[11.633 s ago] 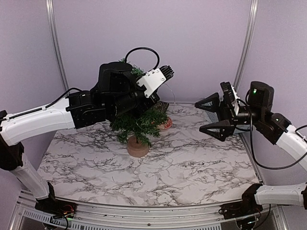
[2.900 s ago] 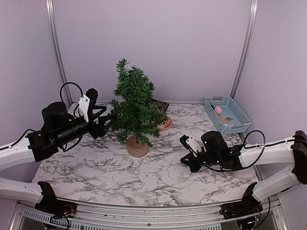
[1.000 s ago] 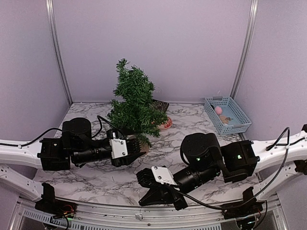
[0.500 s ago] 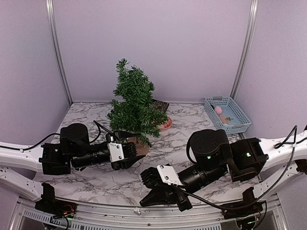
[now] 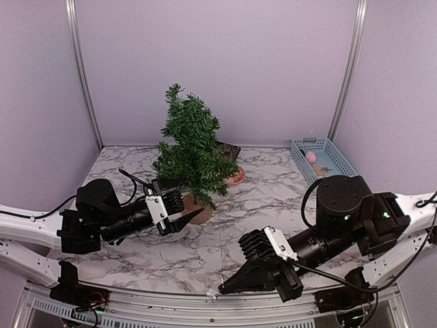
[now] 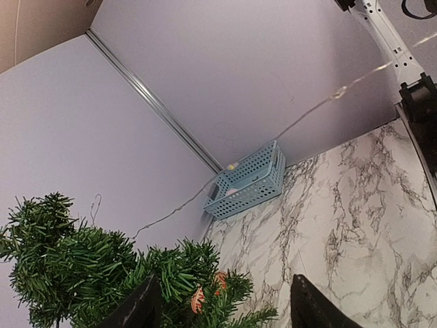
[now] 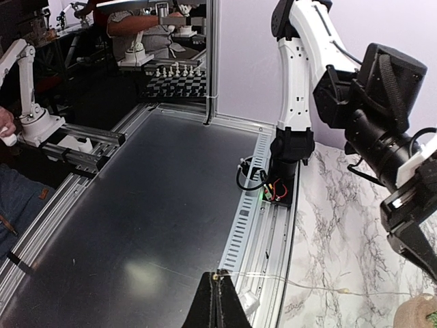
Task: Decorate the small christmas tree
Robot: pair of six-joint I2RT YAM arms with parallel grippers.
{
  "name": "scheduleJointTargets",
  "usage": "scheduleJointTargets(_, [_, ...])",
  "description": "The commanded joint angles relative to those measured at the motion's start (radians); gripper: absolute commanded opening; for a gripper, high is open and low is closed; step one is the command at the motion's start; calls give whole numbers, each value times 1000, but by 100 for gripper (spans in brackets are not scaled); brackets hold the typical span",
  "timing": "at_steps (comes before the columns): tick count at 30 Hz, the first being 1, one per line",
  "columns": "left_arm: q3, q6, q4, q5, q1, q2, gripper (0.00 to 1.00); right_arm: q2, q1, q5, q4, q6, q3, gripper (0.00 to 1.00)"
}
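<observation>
Heads up: right claw (image 5: 222, 291) pinches the wire (image 6: 334, 93), left claw (image 5: 186, 207) gapes by the tree (image 5: 191, 143); one hard tug probably tips it.

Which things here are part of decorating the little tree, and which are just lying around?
For the job: small christmas tree; thin wire pinched in the right gripper; blue basket of likely ornaments.
Lying about: red-rimmed dish and dark patterned object behind the tree.
</observation>
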Motion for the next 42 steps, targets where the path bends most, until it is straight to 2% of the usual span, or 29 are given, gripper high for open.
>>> scheduleJointTargets(1, [17,-17,78,-25,22,32,62,-4,61,86,-45,-6,35,0])
scheduleJointTargets(10, [41,-53,100,12,83,74,58,-38,135,190,-54,-20,37,0])
scheduleJointTargets(20, [118,-21,105,81,87,141,55,-88,179,260,-46,17,13,0])
scheduleJointTargets(26, [96,-29,103,79,82,88,54,-82,179,257,-42,11,6,0])
scheduleJointTargets(34, [-9,-46,38,-51,35,-89,52,-64,178,259,-46,-4,9,0])
scheduleJointTargets(42, [74,41,-28,-4,14,-11,52,-51,179,264,-50,-5,14,0])
